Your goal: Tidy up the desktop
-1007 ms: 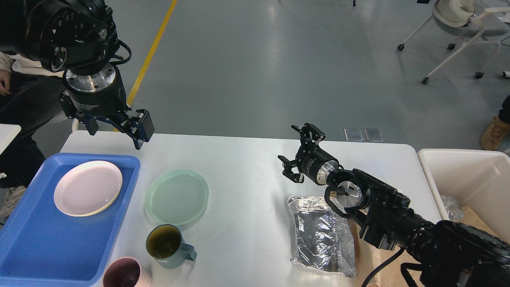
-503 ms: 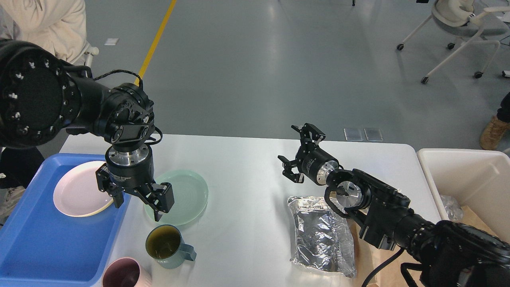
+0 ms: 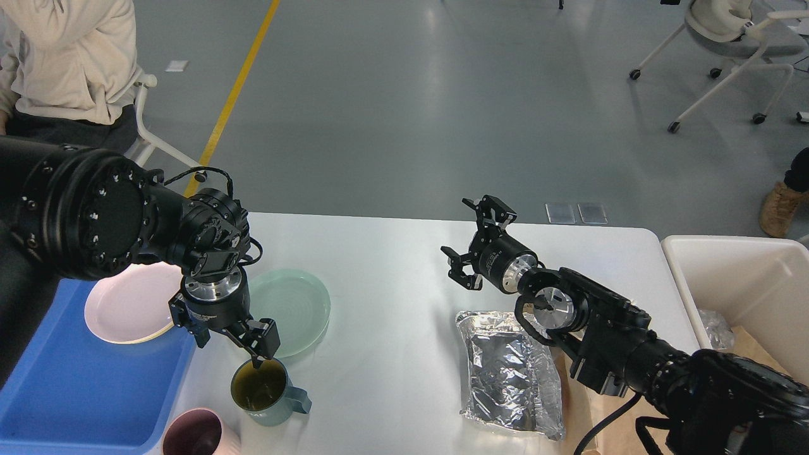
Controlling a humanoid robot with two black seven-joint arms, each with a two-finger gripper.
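Since the earlier frames the left arm had swung down from high over the far-left corner, crossed the green plate and dropped toward the near edge, while the right arm had not shifted at all.

Largest first: the worktop (image 3: 392,265), the white desktop being tidied, filled the middle of the view with a blue tray (image 3: 69,392) at its near-left and a cream bin (image 3: 746,278) off its right end. On the tray lay a pink plate (image 3: 126,309), partly hidden by the arm. A crumpled foil pouch (image 3: 509,370) lay on the near right; the green plate (image 3: 297,306) sat just right of the tray. Nearest were an empty teal mug (image 3: 268,388) and a pink cup (image 3: 199,436) at the frame's edge.

The left claw (image 3: 231,335) pointed straight down, its jaws spread and holding nothing, one fingertip (image 3: 258,361) right at the mug's far rim. I judged the drop to mean the mug was next for the tray.

The right claw (image 3: 477,243) hovered over the far middle of the worktop, pointing away from the robot, its jaws released and empty, just beyond the pouch.
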